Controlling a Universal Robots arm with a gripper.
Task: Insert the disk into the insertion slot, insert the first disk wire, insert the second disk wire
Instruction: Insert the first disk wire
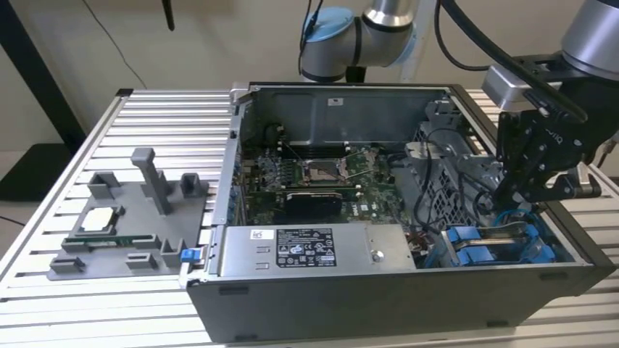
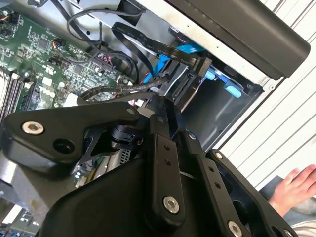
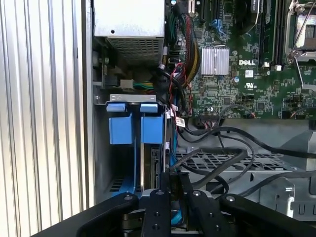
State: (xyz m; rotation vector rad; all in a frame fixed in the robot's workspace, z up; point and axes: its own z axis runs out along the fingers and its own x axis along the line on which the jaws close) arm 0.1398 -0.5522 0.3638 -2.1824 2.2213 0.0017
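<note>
My gripper is drawn in narrow, the two black fingers nearly meeting, and the end of a black wire runs in between their tips, so I take it as pinched there. In the exterior view the gripper hangs over the case's end at the exterior view's right, pointing down into the drive bays.

Just past my fingertips is the disk, edge-on in its blue carrier, sitting inside the insertion slot with the two blue tabs up against the slot's grey rim. In the second wrist view a flat black wire ends in a connector at the disk's back edge; I cannot tell whether it is fully seated. From the exterior view the disk lies low in the case's corner, directly under my gripper.

Beside the slot is the perforated grey cage, with loose black cables draped across it. Beyond that lies the green motherboard, and next to the slot the power supply with its white label.

The case stands open on a ribbed metal table. Well apart, at the exterior view's left, is a grey fixture tray. A person's hand rests outside the case.
</note>
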